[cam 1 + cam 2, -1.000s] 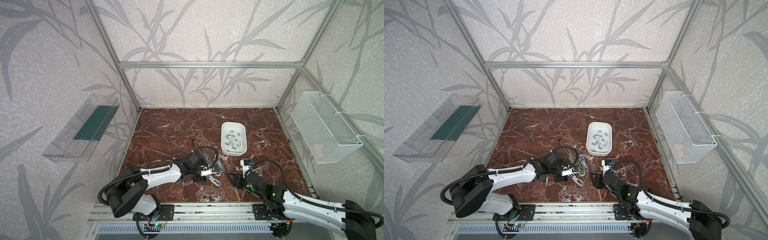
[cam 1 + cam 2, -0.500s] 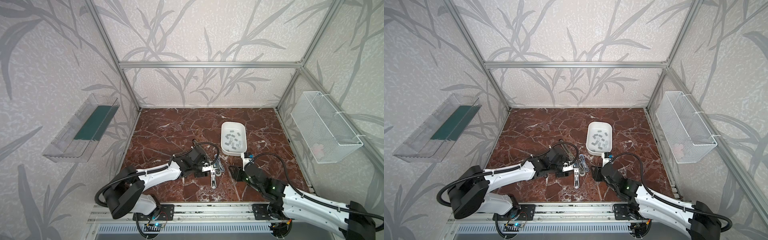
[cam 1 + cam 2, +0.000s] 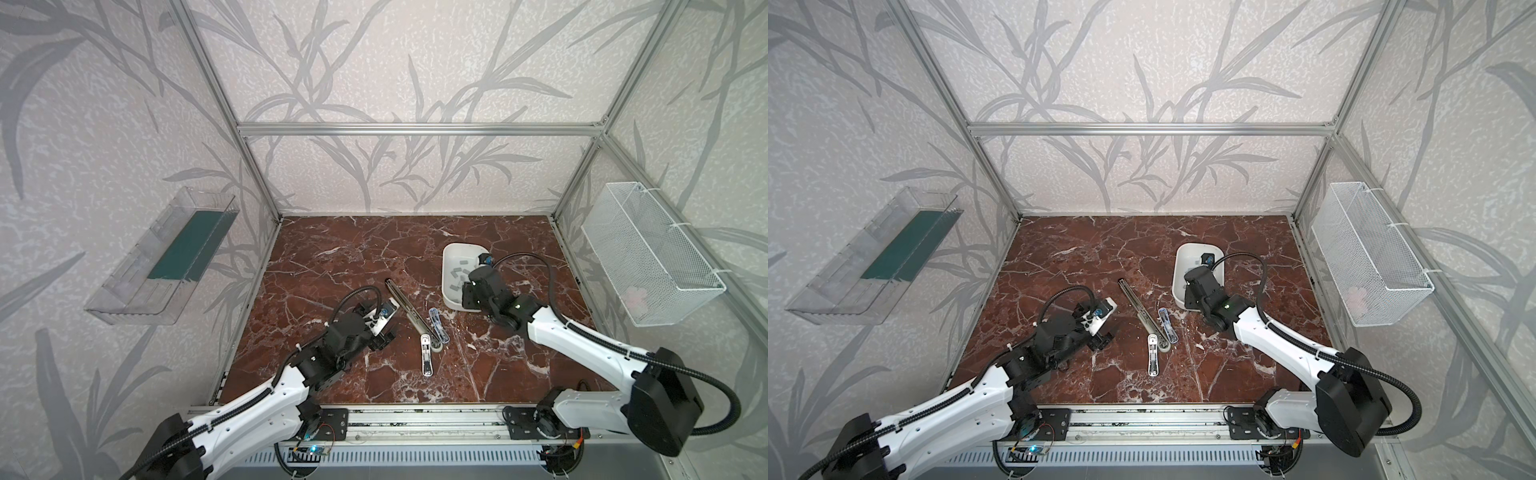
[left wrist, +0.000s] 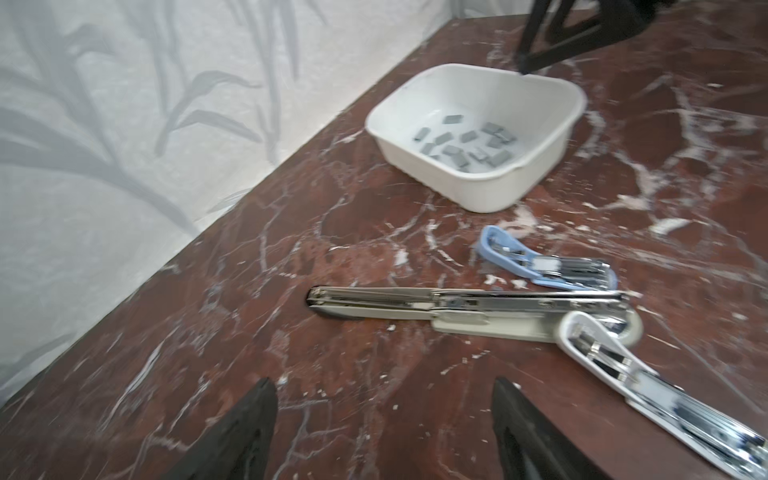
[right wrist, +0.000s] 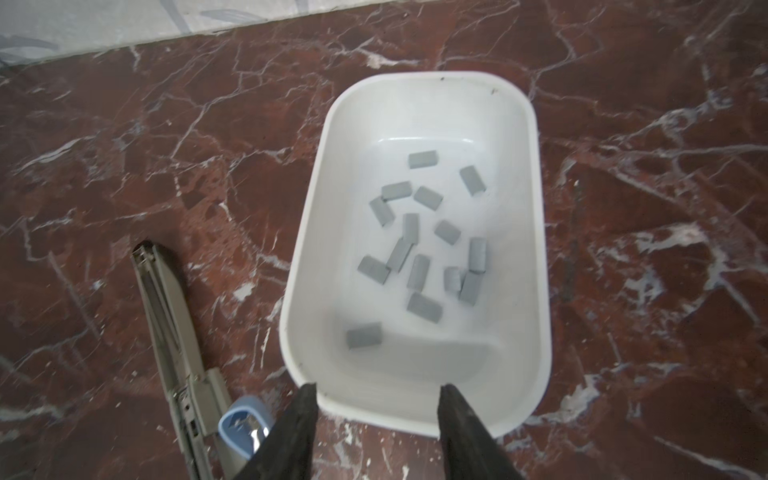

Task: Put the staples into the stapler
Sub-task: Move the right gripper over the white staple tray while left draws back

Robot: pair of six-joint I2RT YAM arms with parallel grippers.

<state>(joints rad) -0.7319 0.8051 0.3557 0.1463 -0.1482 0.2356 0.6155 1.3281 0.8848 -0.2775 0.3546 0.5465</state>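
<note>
Some fifteen grey staples [image 5: 418,272] lie in the white tub [image 5: 538,249], centre-right in both top views, just ahead of the right gripper [image 5: 377,388], jaws parted and empty. The left gripper [image 4: 382,382] gapes empty near the staplers [image 4: 457,307]; from above, the right arm [image 3: 582,336] hides some staples.

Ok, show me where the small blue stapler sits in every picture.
In a top view: the blue stapler lies mid-table, just right of the long grey stapler.
In a top view: the blue stapler is also mid-table, close by the white tub.
Left wrist: between the tub and the long stapler.
Right wrist: only its tip shows, beside the long stapler.
Shared landmark: the white tub holding the staples.
</note>
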